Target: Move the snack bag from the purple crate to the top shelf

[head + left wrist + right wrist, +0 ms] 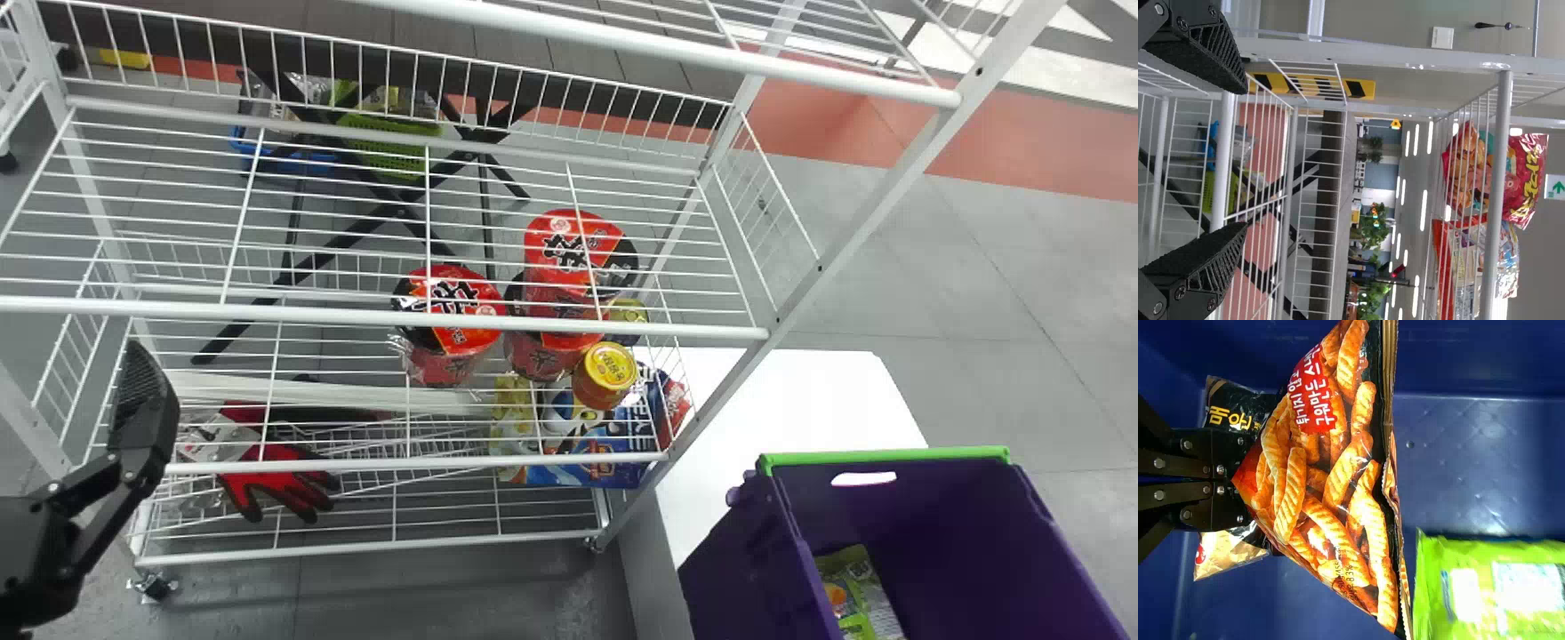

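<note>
Snack bag (pixel 1331 480) sits in the purple crate (pixel 960 520), pinched by the right gripper (pixel 1239 480); the left gripper (pixel 1245 157) idles below the top shelf (pixel 1499 167), jaws spread. Best lift straight past the rim before swinging left.

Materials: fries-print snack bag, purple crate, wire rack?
Snack bag: glossy film, likely plastic or foil laminate; highlights, crimped edge. Purple crate: probably molded plastic, fairly matte, one-piece wall with handle slot. Wire rack: looks like white-coated metal; thin straight rods.
</note>
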Controlling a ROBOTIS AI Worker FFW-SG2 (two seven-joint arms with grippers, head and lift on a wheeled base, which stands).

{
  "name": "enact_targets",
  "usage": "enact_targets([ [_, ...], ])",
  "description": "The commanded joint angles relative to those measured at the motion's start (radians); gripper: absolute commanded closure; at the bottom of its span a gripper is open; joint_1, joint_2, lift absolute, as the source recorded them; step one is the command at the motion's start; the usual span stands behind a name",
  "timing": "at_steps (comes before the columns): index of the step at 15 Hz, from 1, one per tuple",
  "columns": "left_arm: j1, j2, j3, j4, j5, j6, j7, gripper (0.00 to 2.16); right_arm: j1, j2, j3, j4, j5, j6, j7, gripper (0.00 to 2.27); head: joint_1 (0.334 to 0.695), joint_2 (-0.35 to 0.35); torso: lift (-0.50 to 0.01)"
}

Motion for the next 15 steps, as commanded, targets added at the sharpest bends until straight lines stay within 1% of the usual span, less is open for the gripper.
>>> enact_targets([
  [1, 0.0, 0.001, -0.001, -0.003, -0.003, 0.002, 0.0, 0.11, 0.005, 0.0, -0.004, -0.012, 0.0, 0.015, 0.003, 1.61, 0.695, -0.35, -0.376],
  [5, 0.005, 0.001, -0.006, -0.008, -0.006, 0.002, 0.005, 0.11, 0.008, 0.002, -0.004, -0.066, 0.014, 0.061, 0.016, 1.61, 0.695, -0.35, -0.361],
  [10, 0.007, -0.001, -0.005, -0.009, -0.006, 0.002, 0.005, 0.11, 0.008, -0.008, -0.005, -0.09, 0.02, 0.082, 0.026, 1.61, 0.695, -0.35, -0.34],
  [13, 0.01, -0.001, -0.008, -0.017, -0.012, 0.008, 0.006, 0.11, 0.006, -0.015, -0.007, -0.121, 0.021, 0.134, 0.041, 1.61, 0.695, -0.35, -0.329],
  [15, 0.013, -0.001, -0.006, -0.02, -0.012, 0.008, 0.008, 0.11, 0.0, -0.02, -0.014, -0.146, 0.028, 0.171, 0.065, 1.61, 0.695, -0.35, -0.321],
])
